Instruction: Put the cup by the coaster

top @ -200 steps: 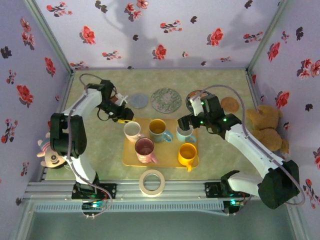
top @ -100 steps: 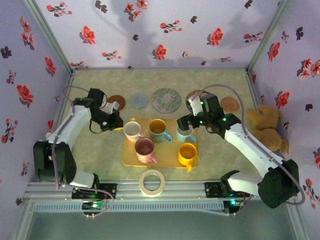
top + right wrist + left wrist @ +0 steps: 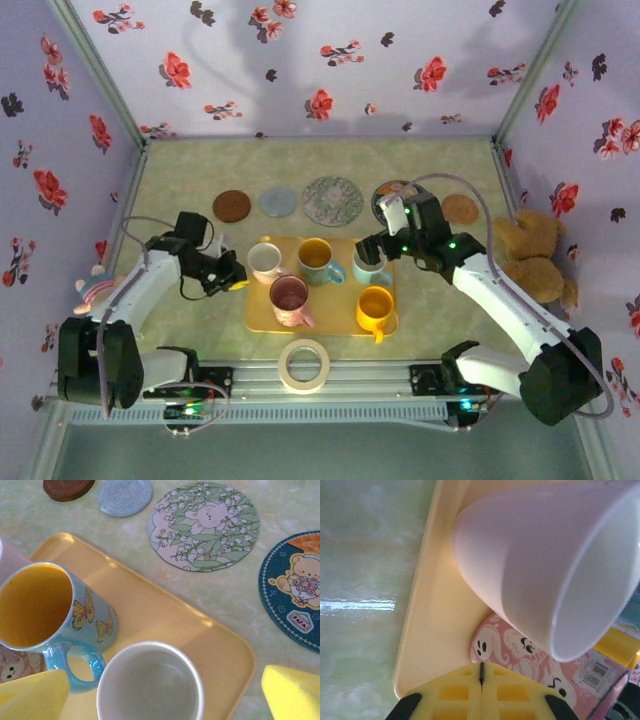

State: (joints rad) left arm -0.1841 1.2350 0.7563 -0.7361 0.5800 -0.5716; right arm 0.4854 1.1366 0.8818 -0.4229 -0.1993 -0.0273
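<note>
Left gripper [image 3: 481, 692] clenched, empty, near white cup [image 3: 545, 565]. Right gripper [image 3: 162, 700] spread wide around pale cup [image 3: 150, 652]. Blue coaster [image 3: 292, 580] reads "FAFA".

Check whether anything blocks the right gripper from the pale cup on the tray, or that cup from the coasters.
One thing might. The right gripper is open, one finger on either side of the pale cup. The butterfly mug has its handle between one finger and the pale cup. Past the tray, bare table leads to the coasters.
</note>
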